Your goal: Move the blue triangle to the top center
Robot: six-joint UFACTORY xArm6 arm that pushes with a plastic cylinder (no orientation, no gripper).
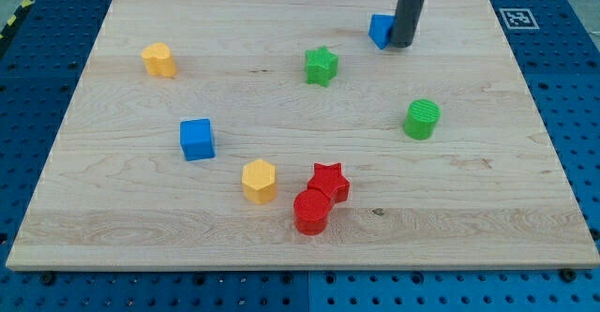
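The blue triangle (pixel 379 30) lies near the view's top, right of centre, partly hidden behind my rod. My tip (pixel 400 44) rests on the board right against the triangle's right side. The rod rises out of the view's top.
On the wooden board (pixel 112 228): a green star (pixel 321 66) left and below the triangle, a green cylinder (pixel 422 119) at the right, a blue cube (pixel 197 139), a yellow block (pixel 158 59) at the left, a yellow hexagon (pixel 259 180), a red star (pixel 329 181) touching a red cylinder (pixel 311 212).
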